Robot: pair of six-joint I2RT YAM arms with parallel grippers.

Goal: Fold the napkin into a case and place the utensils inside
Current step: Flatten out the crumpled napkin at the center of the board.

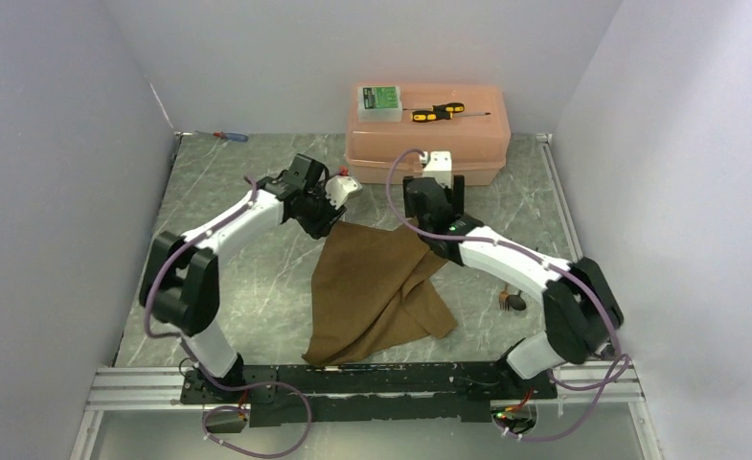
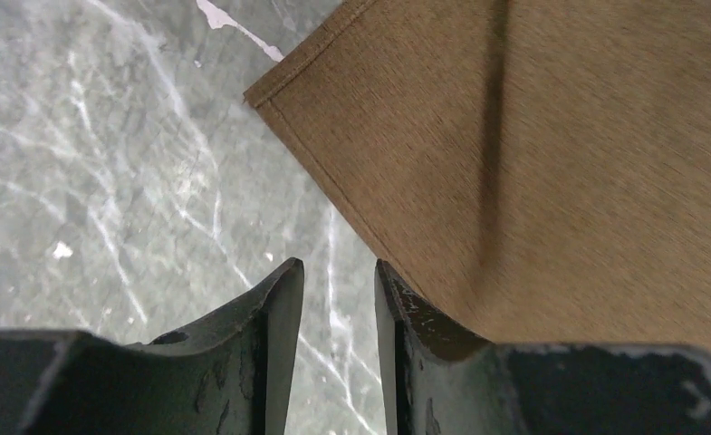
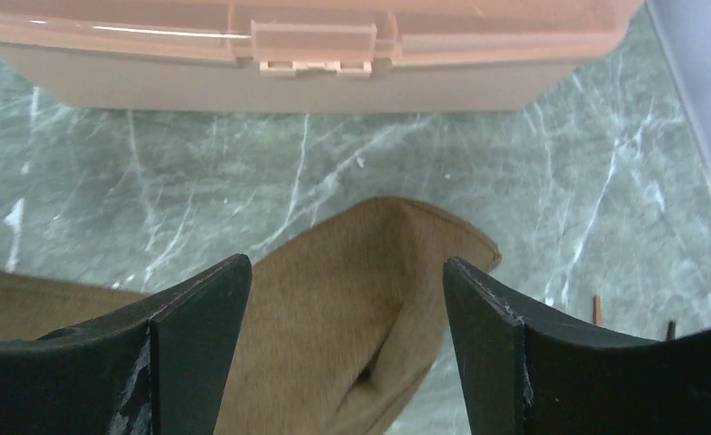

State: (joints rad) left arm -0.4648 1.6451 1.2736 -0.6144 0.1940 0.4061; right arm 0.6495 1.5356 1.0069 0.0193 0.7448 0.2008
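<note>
1. One table (image 1: 257, 278): marbled and smooth-looking. Risk: the cloth slides across it instead of creasing when dragged.
2. One box (image 1: 448, 144): pink, at the far edge, just beyond both grippers, with a screwdriver (image 1: 437, 113) on its lid. Risk: an arm carrying a corner farward bumps it.
3. One napkin (image 1: 381, 287): brown, lying mid-table between the arms. It is not yet a case. Its right side is doubled over and creased. Risk: folding over those creases gives a crooked pouch too tight to load.
4. Two grippers, both at the napkin's far edge.
   - Left gripper (image 2: 338, 267): at the far-left corner, fingers narrowly parted and pinching nothing. Bare table shows between them, and the hem passes under one finger. Risk: closing here catches no cloth, or only the hem, which then slips out.
   - Right gripper (image 3: 347, 261): fingers spread wide over the bunched far-right corner, holding nothing. Risk: closing grabs both layers at once and drags the fold along.
5. Two small utensils: a brown fork and a dark spoon (image 1: 513, 302), beside the right arm. Risk: a sweep of the arm knocks them away.
</note>
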